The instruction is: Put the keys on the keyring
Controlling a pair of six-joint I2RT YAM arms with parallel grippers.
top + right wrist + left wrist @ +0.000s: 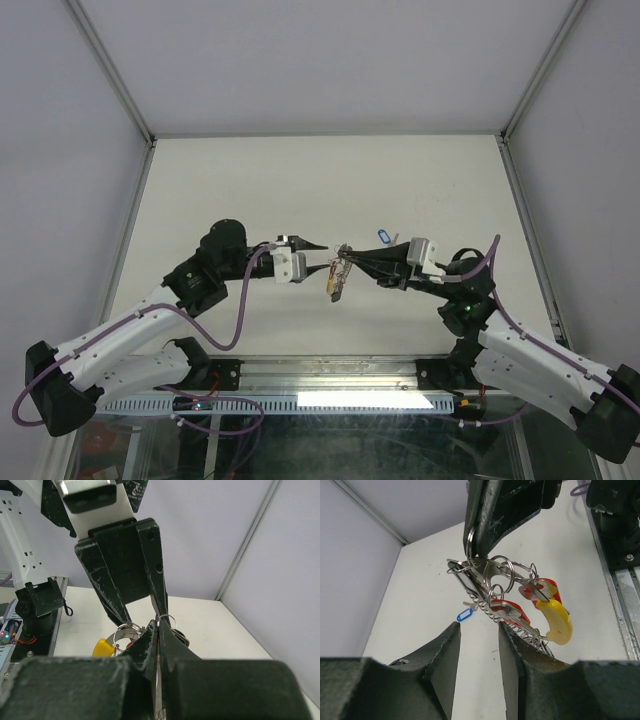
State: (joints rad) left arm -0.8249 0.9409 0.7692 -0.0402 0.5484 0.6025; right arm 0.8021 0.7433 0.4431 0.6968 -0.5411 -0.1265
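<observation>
2 claws, meeting mid-air over centre of table (250, 180).
Item 1: right claw (158, 632), clenched on top of keyring (520, 628). Ribbed coil hangs below it w/ keys (540, 591) already threaded: red tags, one yellow tag (558, 624).
Item 2: left claw (479, 627), released, fingers apart, nothing betw. them, tips just short of the hanging coil.
Item 3: one loose blue-tag key (383, 236), flat on table, beyond the bunch, on right arm's side. Long axis approx. side-to-side in top view.
Right arm is nearer but occupied. Left claw is free, so prob. it will take over the bunch.
</observation>
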